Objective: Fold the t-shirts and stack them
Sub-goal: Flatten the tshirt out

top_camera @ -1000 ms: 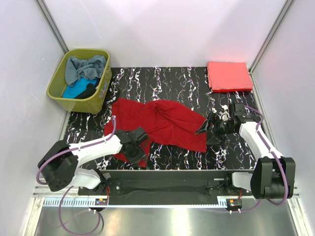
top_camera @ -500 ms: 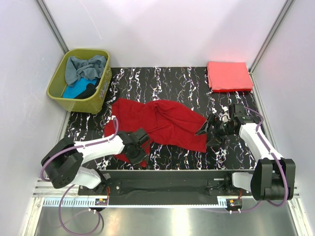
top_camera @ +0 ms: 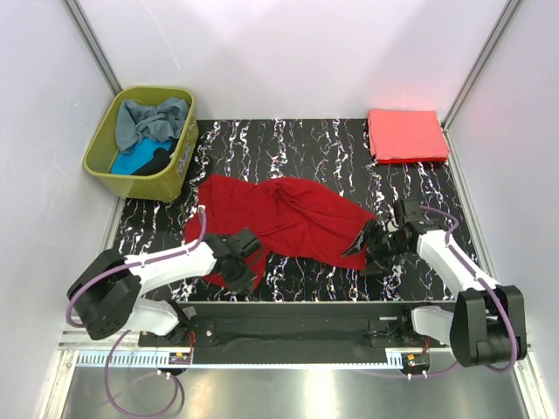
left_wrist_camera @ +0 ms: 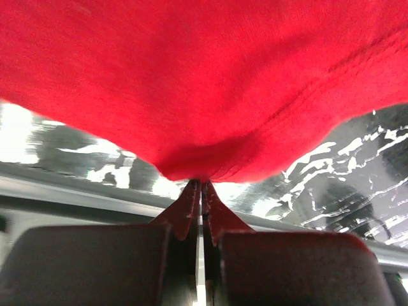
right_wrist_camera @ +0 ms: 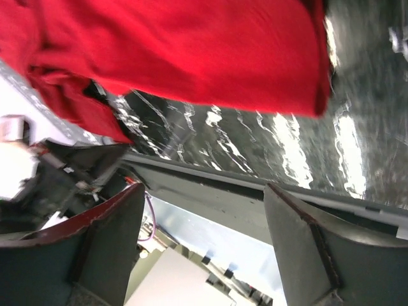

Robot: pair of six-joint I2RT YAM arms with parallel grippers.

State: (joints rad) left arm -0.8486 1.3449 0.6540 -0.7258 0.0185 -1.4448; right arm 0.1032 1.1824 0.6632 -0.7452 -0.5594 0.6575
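Left wrist view, left fingers [left_wrist_camera: 196, 199]: pinched shut on dark red t-shirt [left_wrist_camera: 204, 76] hem.
Right fingers [top_camera: 367, 249]: wide open, empty, beside its right edge.
Done, beyond right fingers: coral-pink t-shirt [top_camera: 407, 134], folded.
Remaining, beyond left fingers: basket [top_camera: 100, 153] holding crumpled t-shirts [top_camera: 153, 122].

From your left wrist camera, the dark red t-shirt [left_wrist_camera: 204, 76] runs off the top and both sides. From above, your left gripper [top_camera: 243, 272] covers its near corner, and the olive-green basket [top_camera: 140, 185] wall hides part of the bunched shirts [top_camera: 153, 118] inside.
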